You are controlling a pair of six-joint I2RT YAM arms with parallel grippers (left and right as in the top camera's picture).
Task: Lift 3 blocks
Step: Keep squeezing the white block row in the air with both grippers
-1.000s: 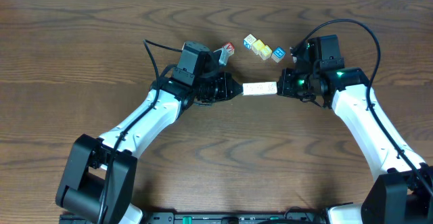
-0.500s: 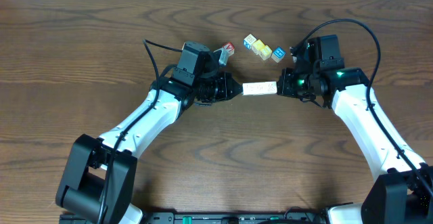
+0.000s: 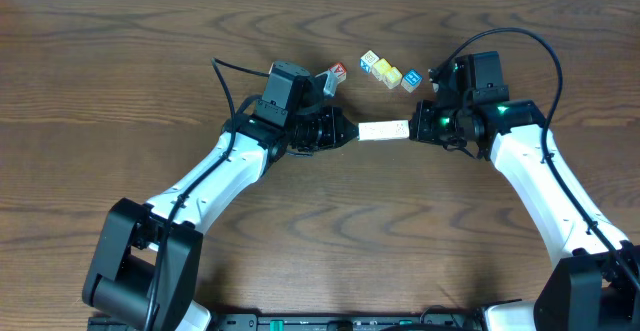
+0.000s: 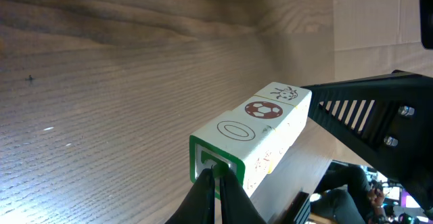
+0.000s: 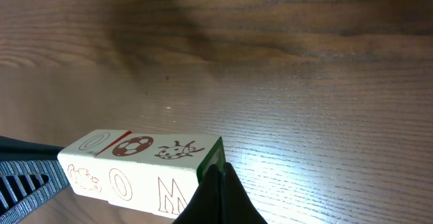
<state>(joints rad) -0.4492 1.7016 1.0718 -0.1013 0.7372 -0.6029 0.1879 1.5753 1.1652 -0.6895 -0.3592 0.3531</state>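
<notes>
From overhead, the blocks (image 3: 384,130) form one row, squeezed end to end between the left gripper (image 3: 350,131) and the right gripper (image 3: 415,129), with the coloured cubes (image 3: 388,71) lying apart behind. Left wrist view: fingers pinched together, holding nothing, tips pressed on the green-framed end face. Right wrist view: the same, closed tips butting the other end. It wants an equal inward push and a level, matched rise, I'd say, or the middle one drops.
</notes>
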